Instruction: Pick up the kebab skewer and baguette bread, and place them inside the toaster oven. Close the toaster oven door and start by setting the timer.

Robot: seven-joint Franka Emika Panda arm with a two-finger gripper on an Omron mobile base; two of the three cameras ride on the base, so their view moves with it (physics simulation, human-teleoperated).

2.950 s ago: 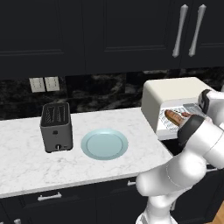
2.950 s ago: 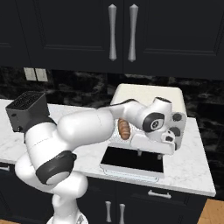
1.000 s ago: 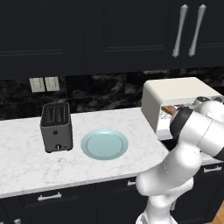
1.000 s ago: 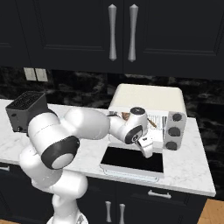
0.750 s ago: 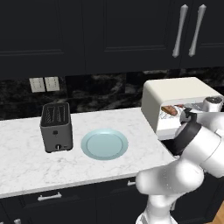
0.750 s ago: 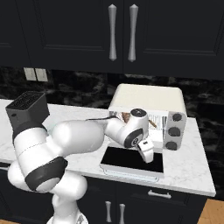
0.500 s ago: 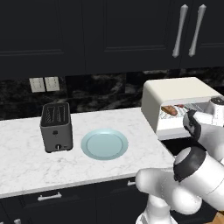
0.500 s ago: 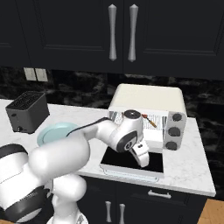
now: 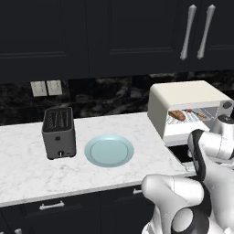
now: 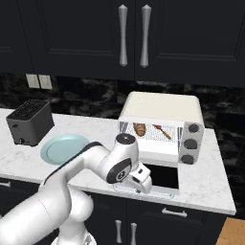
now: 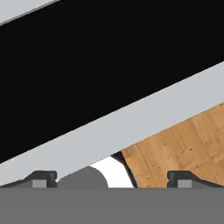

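Both food items sit on the wire rack inside the cream-white boxy toaster oven (image 10: 160,111): the small golden-brown baguette bread (image 10: 139,128) to the left as the right base view has it, the thin kebab skewer with reddish-brown meat chunks (image 10: 161,130) beside it, apart. The round pale-blue plate (image 9: 109,150) on the white marble counter (image 9: 27,169) carries nothing.

Change over the last three seconds: the arm has withdrawn from the oven cavity, where it was reaching in, and dropped to the front edge of the wide dark glass toaster oven door (image 10: 163,175), which lies folded down flat. The two-finger gripper (image 11: 110,178) now sits at that outer edge. In the hand view the silver-grey front rim of the door crosses diagonally just above the finger tips (image 11: 41,178), which stand wide apart, holding nothing.

Judgement: loading appears done; current step is closing the door. The gripper likely needs to catch the handle and swing it upward. The dark timer knobs (image 10: 191,136) remain for afterwards.
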